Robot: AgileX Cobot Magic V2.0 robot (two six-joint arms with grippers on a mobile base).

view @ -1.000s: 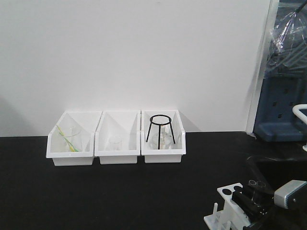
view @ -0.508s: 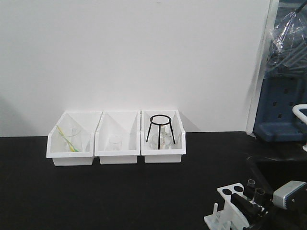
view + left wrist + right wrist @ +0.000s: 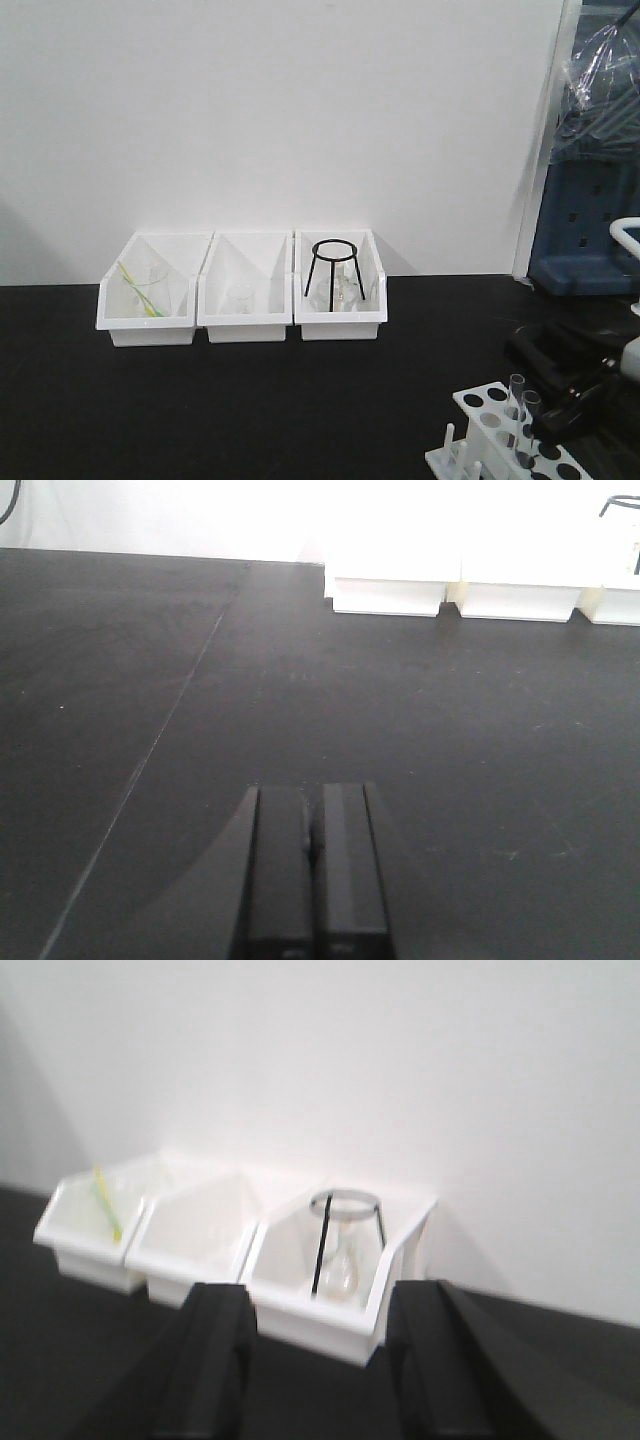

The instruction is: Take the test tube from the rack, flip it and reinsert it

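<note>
Claw clear of the rack (image 3: 505, 432): my right gripper (image 3: 578, 392), which a second ago sat low over the rack's top plate, now hangs lifted and drawn back to its right, jaws spread and empty in my wrist view. Two clear test tubes (image 3: 520, 420) stand upright in the rack's holes at the table's (image 3: 250, 400) near right corner, so I judge the reinsertion done. My left gripper (image 3: 312, 880) rests clenched over bare black table, holding nothing.
</note>
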